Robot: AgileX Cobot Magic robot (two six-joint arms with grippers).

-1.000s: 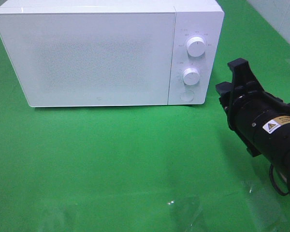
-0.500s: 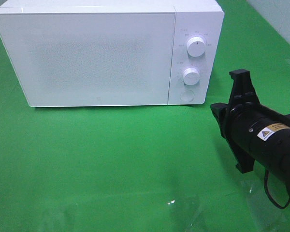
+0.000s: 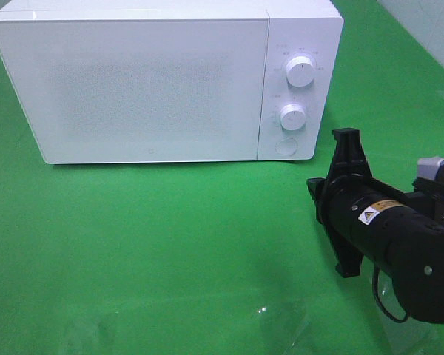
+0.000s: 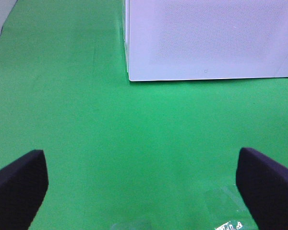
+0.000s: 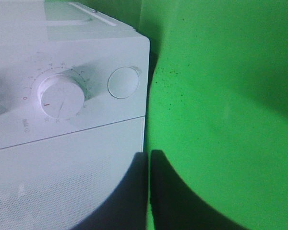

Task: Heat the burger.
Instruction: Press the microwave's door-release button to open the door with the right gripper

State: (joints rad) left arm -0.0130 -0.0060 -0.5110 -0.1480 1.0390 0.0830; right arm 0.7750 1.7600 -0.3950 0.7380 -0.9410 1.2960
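Note:
The burger is out of view in every frame. A white microwave stands at the back of the green table with its door closed; I see it as well in the left wrist view and the right wrist view. My right arm lies low at the right, in front of the microwave's control panel. The right gripper is shut and empty, its dark fingers pressed together, facing the lower dial and round button. My left gripper hangs open over bare green cloth, holding nothing.
The control panel carries an upper dial, a lower dial and a round button. A crinkled clear film lies near the front edge. A pale wall borders the back right corner.
My right arm has come down lower and moved left, in front of the control panel. Its jaws have closed with nothing between them. The left gripper has not moved.

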